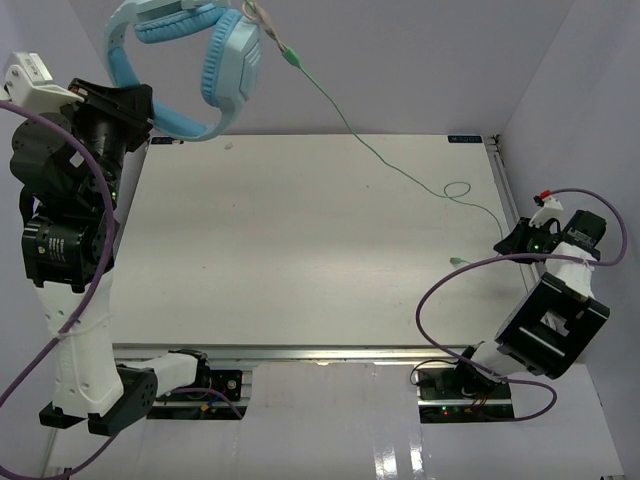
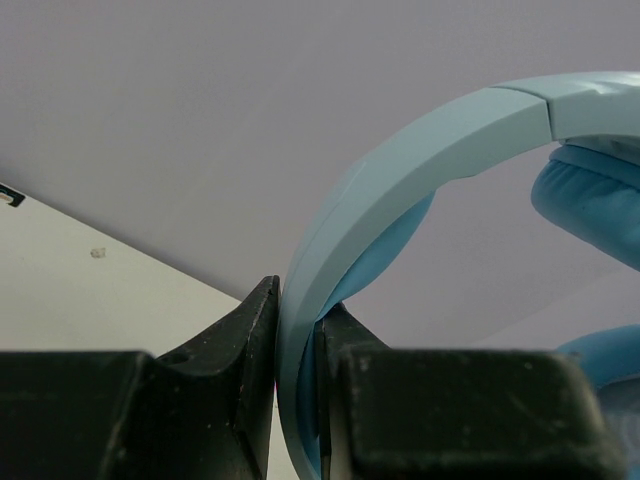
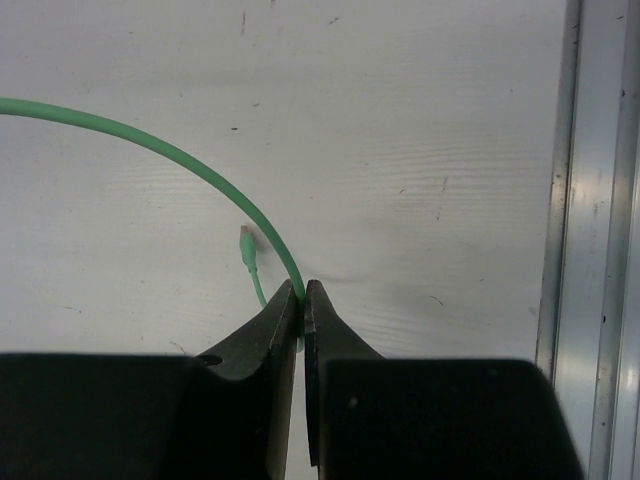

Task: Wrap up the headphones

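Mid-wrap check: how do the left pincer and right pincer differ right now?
The left pincer is raised above the far-left corner of the table; the right pincer sits low by the table's right edge. The left pincer clamps the broad blue band of the headphones; the right pincer pinches the thin green cable near its free end. Both are shut on the same headset.

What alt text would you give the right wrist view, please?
The right hand is shut on the headphones' thin green cable, which arcs up and away to the left over the white table. The cable's free end lies just left of the hand; a metal rail runs along the right edge.
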